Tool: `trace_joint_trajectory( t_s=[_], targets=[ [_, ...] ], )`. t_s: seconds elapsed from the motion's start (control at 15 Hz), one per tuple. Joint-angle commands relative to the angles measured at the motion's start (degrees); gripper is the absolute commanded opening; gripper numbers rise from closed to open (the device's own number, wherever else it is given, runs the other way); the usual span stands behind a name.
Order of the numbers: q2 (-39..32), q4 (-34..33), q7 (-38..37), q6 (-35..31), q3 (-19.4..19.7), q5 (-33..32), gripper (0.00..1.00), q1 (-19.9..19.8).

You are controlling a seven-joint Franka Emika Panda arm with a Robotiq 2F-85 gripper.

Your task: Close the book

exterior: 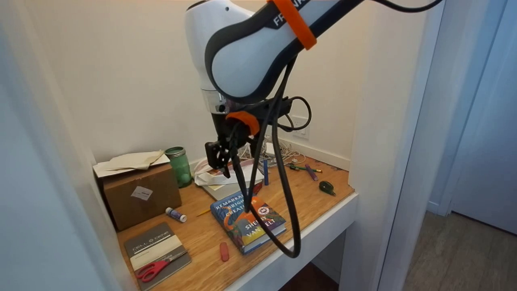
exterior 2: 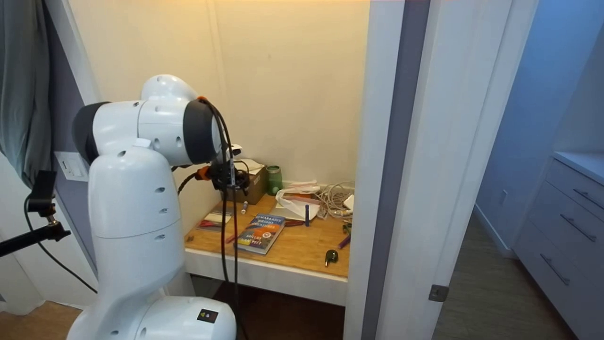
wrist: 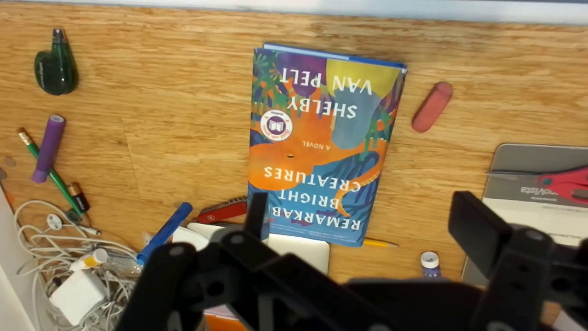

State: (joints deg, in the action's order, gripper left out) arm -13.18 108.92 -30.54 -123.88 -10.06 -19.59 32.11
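The book (exterior: 238,228) lies shut and flat on the desk with its blue, orange and yellow cover facing up. It shows in both exterior views (exterior 2: 260,233) and whole, upside down, in the wrist view (wrist: 317,138), except where a fingertip covers one top corner. White page edges show along one end. My gripper (exterior: 227,161) is open and empty, held in the air above the desk, apart from the book. In the wrist view its fingers (wrist: 363,215) stand wide apart, one over the book's corner and one over bare wood. Cables hang across the book in an exterior view.
A grey notebook (exterior: 143,246) with red scissors (exterior: 151,270), a pink eraser (exterior: 224,251) and a glue stick (exterior: 176,214) lie beside the book. A cardboard box (exterior: 145,198), green jar (exterior: 178,165), plastic bag (exterior 2: 295,200) and tangled cables (exterior 2: 336,198) stand behind.
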Motion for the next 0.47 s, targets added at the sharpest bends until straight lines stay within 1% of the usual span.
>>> trace_joint_trajectory(
  t_s=[0.0, 0.07, 0.4],
  targets=[
    [4.31, 5.37, 0.21, -2.33, -2.81, 3.27, 1.0, -3.26],
    [1.29, 1.52, -0.27, -0.22, -3.03, 0.84, 1.0, -2.97],
    [2.74, 3.42, -0.23, -0.63, -3.76, 1.3, 1.0, -3.9]
  ],
)
